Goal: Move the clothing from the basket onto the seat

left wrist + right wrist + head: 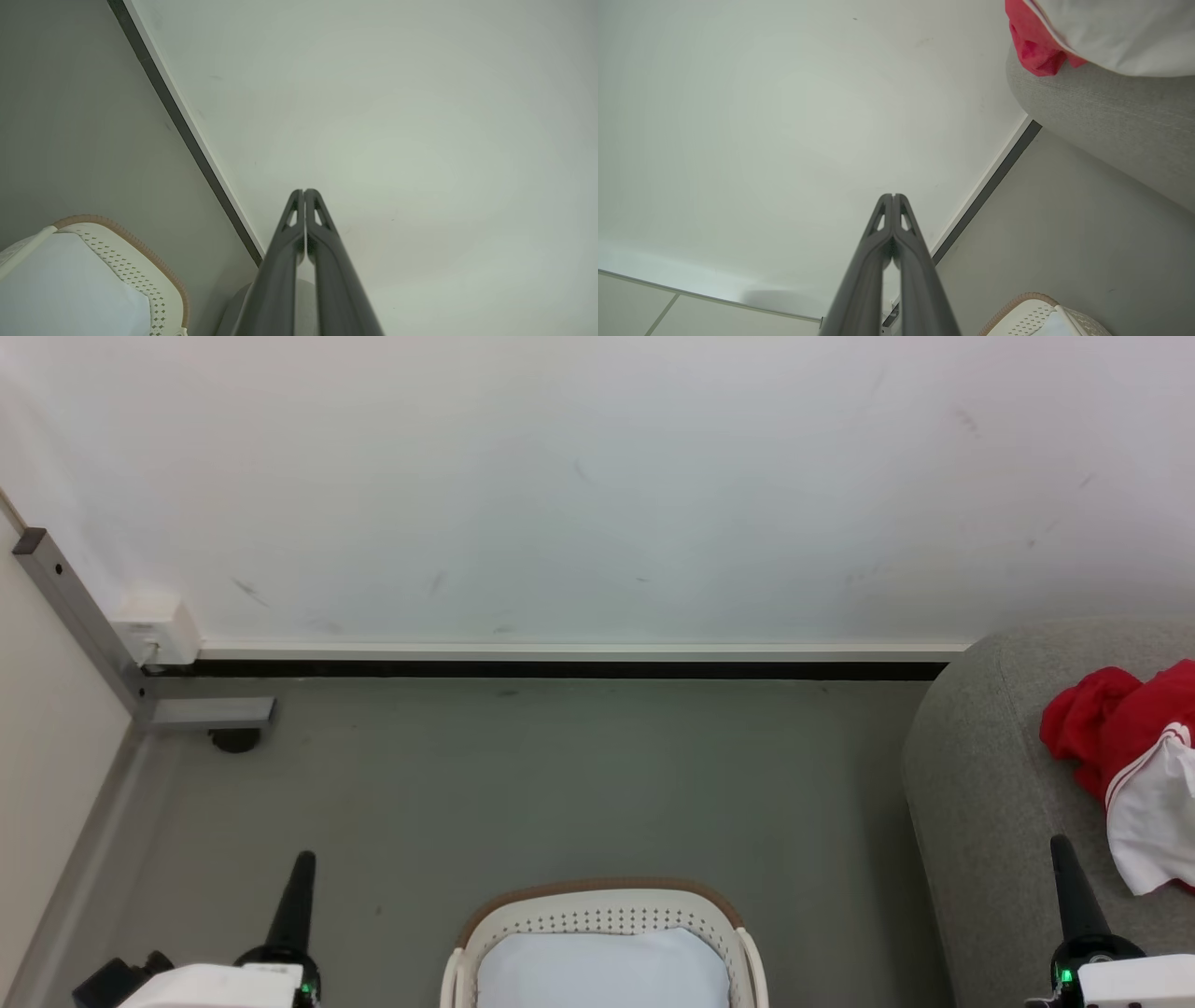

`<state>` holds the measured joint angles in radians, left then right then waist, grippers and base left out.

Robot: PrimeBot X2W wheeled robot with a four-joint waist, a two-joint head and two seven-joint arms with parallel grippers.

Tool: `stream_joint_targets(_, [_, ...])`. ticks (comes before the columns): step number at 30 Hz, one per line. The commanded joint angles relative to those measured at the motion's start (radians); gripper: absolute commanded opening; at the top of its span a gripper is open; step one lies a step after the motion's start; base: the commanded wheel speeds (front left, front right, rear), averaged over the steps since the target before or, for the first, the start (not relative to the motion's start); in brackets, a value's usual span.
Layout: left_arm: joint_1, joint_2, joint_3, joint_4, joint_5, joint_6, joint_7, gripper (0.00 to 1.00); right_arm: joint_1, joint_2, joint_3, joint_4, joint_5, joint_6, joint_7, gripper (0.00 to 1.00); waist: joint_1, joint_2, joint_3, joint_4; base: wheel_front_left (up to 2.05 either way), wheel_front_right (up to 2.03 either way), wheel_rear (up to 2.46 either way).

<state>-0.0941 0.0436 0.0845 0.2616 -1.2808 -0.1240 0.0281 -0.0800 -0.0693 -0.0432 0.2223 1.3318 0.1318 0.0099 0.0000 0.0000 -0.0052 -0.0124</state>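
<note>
The red clothing with its white panel lies bunched on the grey seat at the right edge of the head view; the right wrist view catches the clothing on the seat at the top right. The cream basket stands on the floor at bottom centre, showing only its pale lining. The basket also shows in the left wrist view's lower left. My left gripper is shut and empty left of the basket. My right gripper is shut and empty over the seat's front edge, beside the clothing.
A white wall with a dark skirting strip runs across behind the grey floor. At the far left stand a metal frame leg, a white wall box and a pale panel.
</note>
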Motion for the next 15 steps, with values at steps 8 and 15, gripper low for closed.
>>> stream_joint_targets(8, [-0.016,0.009,0.011,-0.01,-0.088,-0.006,0.023,0.0,-0.024,-0.002,-0.017,0.003,0.08,-0.001,0.023,0.0,0.0,0.0,0.002,0.002,0.0,0.0,0.0])
stream_joint_targets(15, [-0.018,0.009,0.016,-0.012,-0.144,-0.007,0.038,0.0,-0.025,0.0,-0.026,0.008,0.128,-0.002,0.04,0.0,0.0,0.0,0.003,0.004,0.0,0.0,0.0])
